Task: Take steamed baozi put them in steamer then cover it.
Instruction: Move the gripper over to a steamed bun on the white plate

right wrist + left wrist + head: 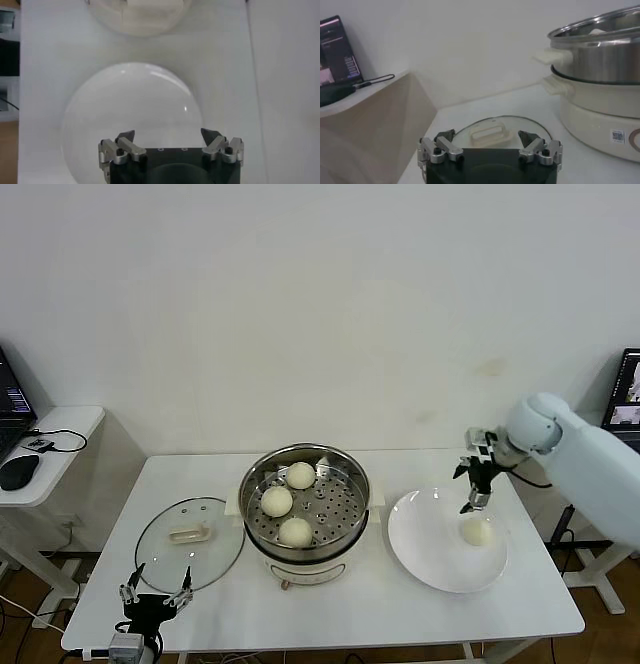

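The steamer (340, 519) stands mid-table with three baozi on its perforated tray: one at the back (300, 475), one at the left (276, 501) and one at the front (294, 531). A fourth baozi (476, 531) lies on the white plate (425, 549) to the right. My right gripper (472, 502) hangs well above that baozi, open and empty. In the right wrist view the gripper (168, 135) is over the plate (132, 100), and the baozi is hidden. The glass cover (190, 539) lies flat left of the steamer. My left gripper (155, 594) is open near the front edge, facing the cover (490, 134) and steamer (600, 60).
A low side table (45, 449) with a mouse (18, 471), cables and a laptop stands at the far left. A screen (625, 389) sits at the far right. The table's front edge (320, 639) is close to my left gripper.
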Robot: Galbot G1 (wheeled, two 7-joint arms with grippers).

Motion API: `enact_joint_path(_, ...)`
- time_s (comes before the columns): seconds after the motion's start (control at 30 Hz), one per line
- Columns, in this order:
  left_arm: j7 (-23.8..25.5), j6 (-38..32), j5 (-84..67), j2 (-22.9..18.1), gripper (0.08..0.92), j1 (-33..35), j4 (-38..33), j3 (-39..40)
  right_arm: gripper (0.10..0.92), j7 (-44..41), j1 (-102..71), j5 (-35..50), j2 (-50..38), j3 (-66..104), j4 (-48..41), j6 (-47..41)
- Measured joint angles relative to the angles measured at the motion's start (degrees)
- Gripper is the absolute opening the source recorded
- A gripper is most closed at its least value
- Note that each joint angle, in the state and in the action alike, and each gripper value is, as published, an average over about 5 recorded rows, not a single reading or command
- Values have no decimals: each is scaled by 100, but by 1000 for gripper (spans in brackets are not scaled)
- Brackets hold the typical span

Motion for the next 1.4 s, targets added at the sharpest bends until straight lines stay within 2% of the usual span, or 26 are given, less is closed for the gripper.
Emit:
enact_joint_path(0.73, -3, 23, -28, 28, 823, -64, 231, -36, 823, 143, -819, -1191, 427, 444, -950, 250)
enact_joint_path(1.4, -8, 23, -7, 8, 823, -70, 303, -28, 817, 433, -967, -1352, 676, 519, -1402, 317)
